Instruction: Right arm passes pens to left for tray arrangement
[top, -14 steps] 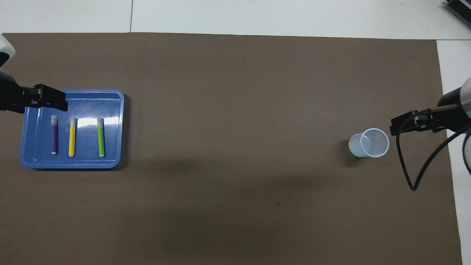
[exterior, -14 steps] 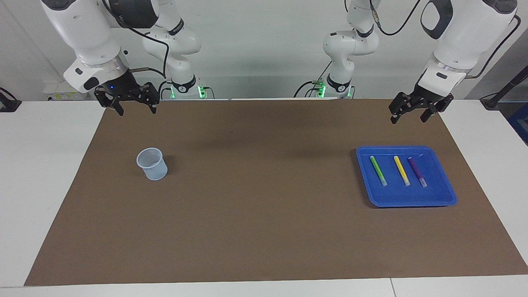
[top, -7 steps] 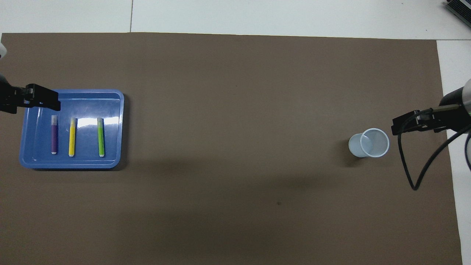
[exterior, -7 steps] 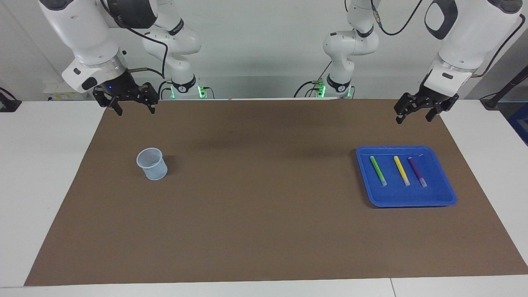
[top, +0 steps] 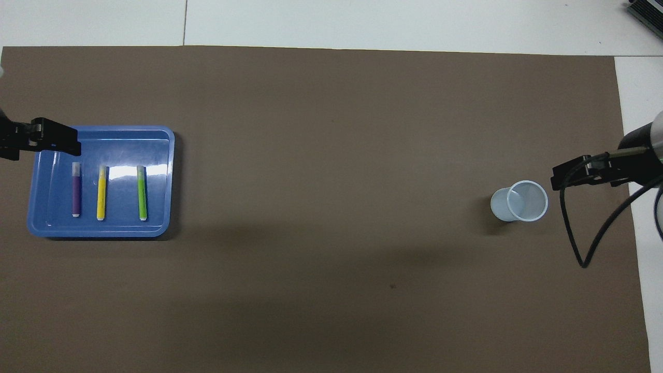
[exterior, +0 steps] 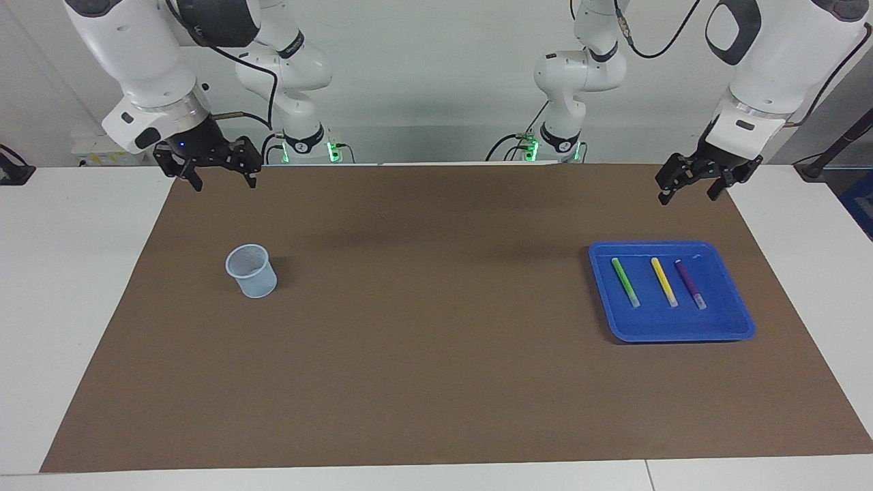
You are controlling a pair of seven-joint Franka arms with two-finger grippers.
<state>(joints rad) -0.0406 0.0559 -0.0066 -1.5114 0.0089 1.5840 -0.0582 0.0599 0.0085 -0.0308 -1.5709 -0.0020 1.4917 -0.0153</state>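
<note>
On tray (exterior: 743, 326): three pens (exterior: 663, 281); left jaws, right jaws open, empty, well apart.

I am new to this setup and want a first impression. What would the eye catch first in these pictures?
First the bright blue tray at the left arm's end of the brown mat, with a green pen, yellow pen and purple pen lying side by side in it. Then the pale mesh cup, alone at the right arm's end.
</note>
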